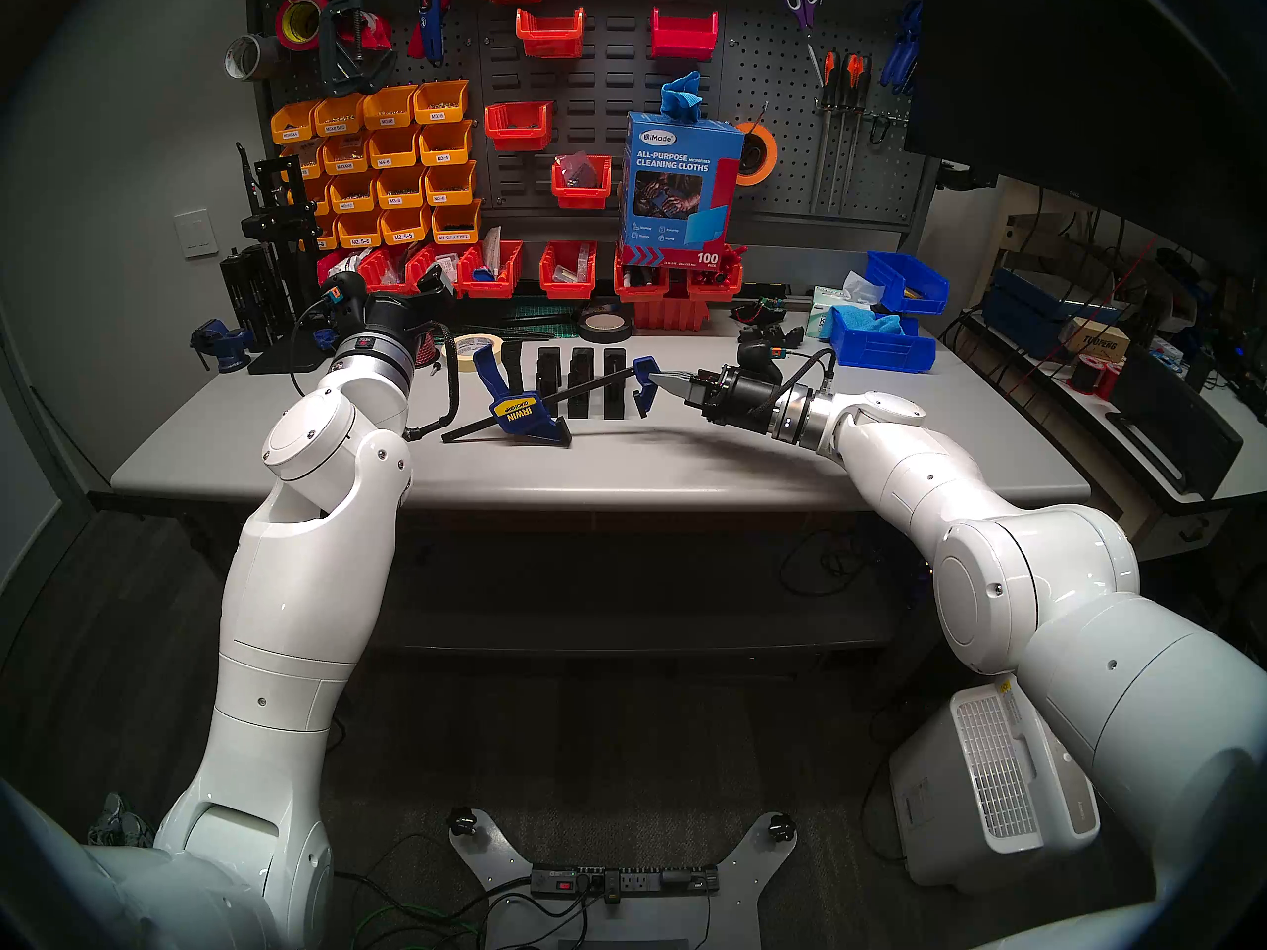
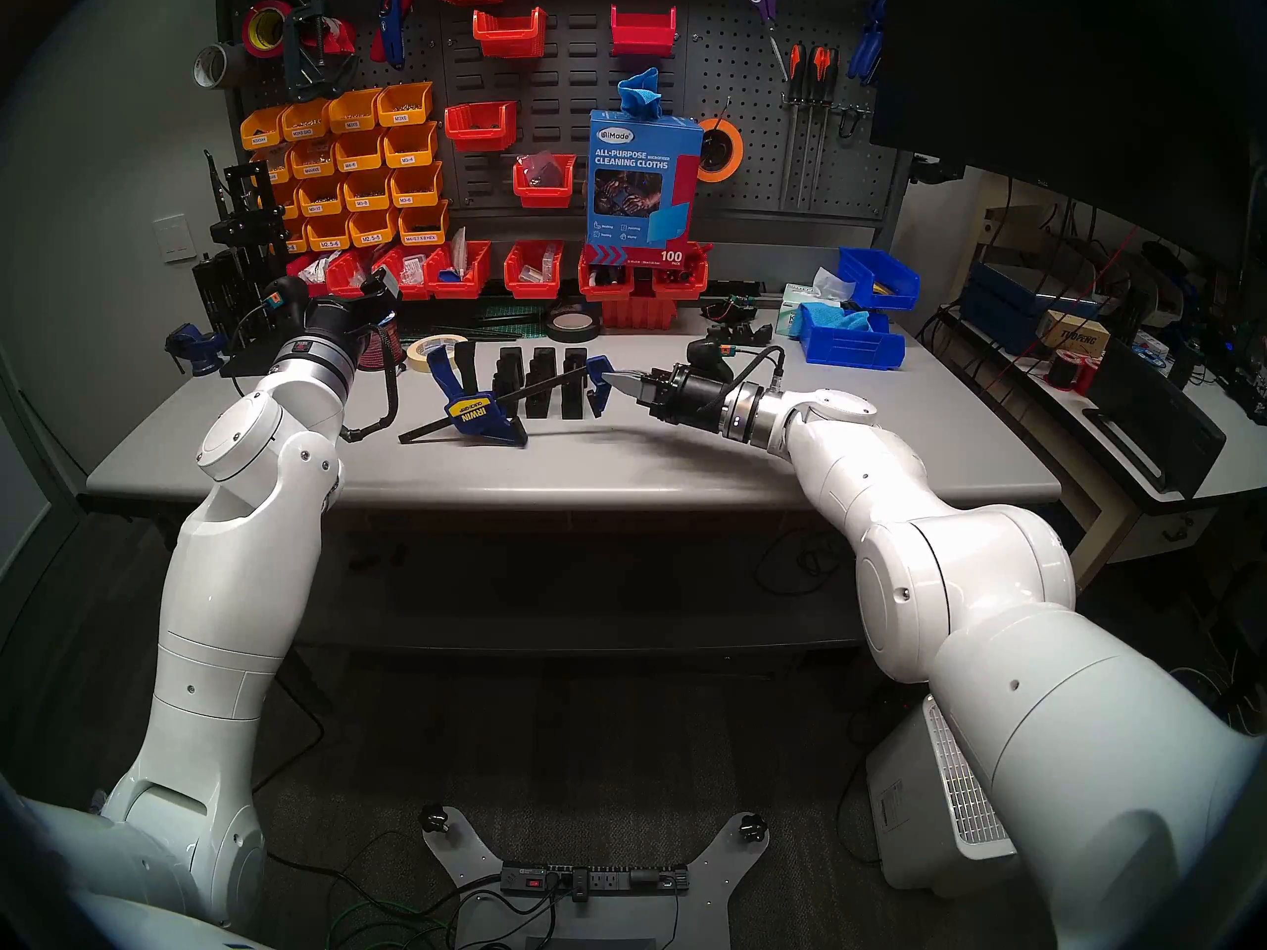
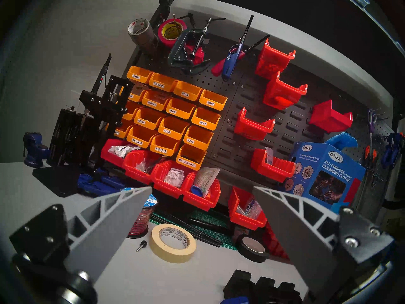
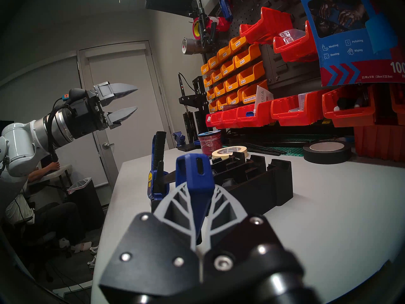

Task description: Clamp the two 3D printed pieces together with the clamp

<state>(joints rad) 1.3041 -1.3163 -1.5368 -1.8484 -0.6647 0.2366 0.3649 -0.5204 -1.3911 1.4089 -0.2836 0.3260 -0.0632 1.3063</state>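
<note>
Head view: right gripper (image 1: 661,382) clenched on the clamp (image 1: 531,407) at its fixed end jaw; the three 3D printed pieces (image 1: 581,382) sit just left of its tips, between the clamp's jaws. Best hold steady, bar level.

Left wrist: left gripper (image 3: 202,191) released, raised, empty, pieces below.

Right wrist: the right arm reaches level.

A workshop: a pegboard (image 1: 754,105) with hanging tools fills the frame's top, parts bins (image 1: 384,167) at upper left.

A roll of masking tape (image 3: 172,242) lies on the grey workbench (image 1: 685,469). At its three o'clock sits black tape (image 3: 252,248). Orange bins (image 1: 384,167) hang at twelve o'clock.
</note>
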